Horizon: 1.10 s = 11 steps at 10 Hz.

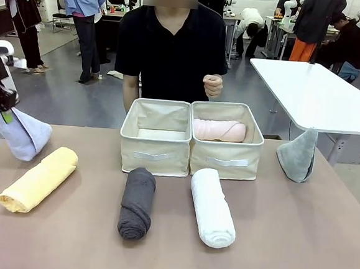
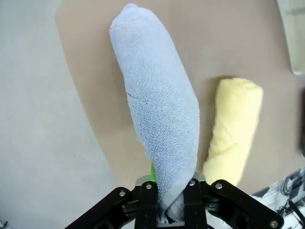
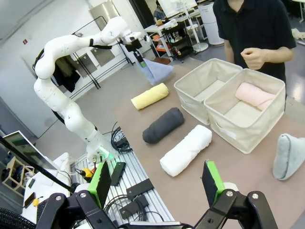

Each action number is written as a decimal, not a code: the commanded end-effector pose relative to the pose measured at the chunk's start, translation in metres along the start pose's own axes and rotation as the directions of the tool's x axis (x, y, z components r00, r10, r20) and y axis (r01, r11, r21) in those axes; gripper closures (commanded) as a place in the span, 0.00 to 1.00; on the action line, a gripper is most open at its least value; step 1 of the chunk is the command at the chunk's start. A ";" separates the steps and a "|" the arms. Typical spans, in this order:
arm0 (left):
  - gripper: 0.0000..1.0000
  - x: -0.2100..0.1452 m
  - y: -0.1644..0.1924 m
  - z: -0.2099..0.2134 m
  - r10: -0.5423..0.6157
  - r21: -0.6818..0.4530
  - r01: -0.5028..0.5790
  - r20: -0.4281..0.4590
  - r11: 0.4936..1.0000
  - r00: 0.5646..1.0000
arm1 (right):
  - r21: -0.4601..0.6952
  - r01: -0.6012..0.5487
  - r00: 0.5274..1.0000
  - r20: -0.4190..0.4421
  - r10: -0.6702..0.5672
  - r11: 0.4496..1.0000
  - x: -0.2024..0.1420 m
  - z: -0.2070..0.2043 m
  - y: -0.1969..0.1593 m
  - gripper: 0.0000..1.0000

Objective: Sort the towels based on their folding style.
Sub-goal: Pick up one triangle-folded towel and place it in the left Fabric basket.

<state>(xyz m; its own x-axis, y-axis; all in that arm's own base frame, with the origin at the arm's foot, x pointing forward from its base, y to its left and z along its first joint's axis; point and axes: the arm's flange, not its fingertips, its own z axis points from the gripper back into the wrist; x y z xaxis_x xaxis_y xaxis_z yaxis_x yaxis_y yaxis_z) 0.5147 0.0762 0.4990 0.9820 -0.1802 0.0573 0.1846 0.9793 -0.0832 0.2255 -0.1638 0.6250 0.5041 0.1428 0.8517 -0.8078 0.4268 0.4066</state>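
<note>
My left gripper (image 1: 4, 111) (image 2: 169, 210) is shut on a corner of the lavender-blue folded towel (image 1: 21, 136) (image 2: 159, 114), which hangs above the table's far left edge. On the table lie the rolled yellow towel (image 1: 38, 179) (image 2: 236, 129), the dark grey roll (image 1: 137, 203) and the white roll (image 1: 212, 207). A pink roll (image 1: 219, 130) rests in the right cream bin (image 1: 224, 164). The grey-green folded towel (image 1: 298, 156) (image 3: 288, 155) stands at the far right. My right gripper (image 3: 156, 183) is open, high above the table's near side, holding nothing.
The left cream bin (image 1: 154, 157) stands beside the right one, with nothing showing inside. A person stands behind the bins with a fist (image 1: 212, 85) raised. A white table (image 1: 320, 96) sits beyond the right corner. The brown tabletop (image 1: 284, 242) is bare at front right.
</note>
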 end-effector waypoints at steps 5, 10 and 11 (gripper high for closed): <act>1.00 -0.099 -0.039 0.218 -0.215 -0.139 0.206 -0.049 0.969 0.975 | 0.018 -0.013 1.000 0.003 0.013 1.000 0.003 0.001 -0.001 0.00; 1.00 -0.120 -0.047 0.226 -0.205 -0.136 0.195 -0.058 0.971 0.977 | 0.018 -0.013 1.000 0.003 0.013 1.000 0.003 0.001 -0.001 0.00; 1.00 -0.120 -0.047 0.226 -0.205 -0.136 0.195 -0.058 0.971 0.977 | 0.018 -0.013 1.000 0.003 0.013 1.000 0.003 0.001 -0.001 0.00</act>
<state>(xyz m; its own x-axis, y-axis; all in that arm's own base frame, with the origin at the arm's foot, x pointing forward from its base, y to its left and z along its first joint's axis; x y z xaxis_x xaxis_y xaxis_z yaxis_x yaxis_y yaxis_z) 0.3805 0.0751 0.7191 0.9170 -0.3986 0.0143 0.3917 0.8934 -0.2201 0.2256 -0.1636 0.6251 0.5042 0.1435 0.8516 -0.8081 0.4263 0.4065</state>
